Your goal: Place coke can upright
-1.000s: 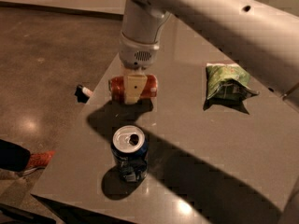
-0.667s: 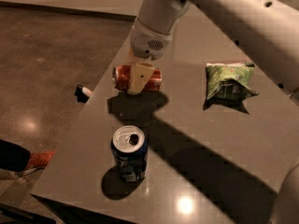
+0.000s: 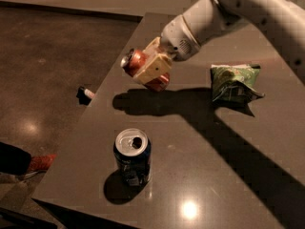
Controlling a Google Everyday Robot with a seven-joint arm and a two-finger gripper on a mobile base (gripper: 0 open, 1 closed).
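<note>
The coke can is orange-red with a silver end pointing to the upper left. It hangs tilted above the grey table, near the table's far left part. My gripper is shut on the coke can around its middle, with a cream finger across the can's front. The white arm reaches in from the upper right. The can's shadow lies on the table just below it.
A dark blue can with a silver open top stands upright near the table's front left. A green snack bag lies at the right. A small black and white object lies on the floor left of the table edge.
The gripper has lifted the coke can off the table and swung it up to a tilt, silver end to the upper left. The arm has shifted right.
</note>
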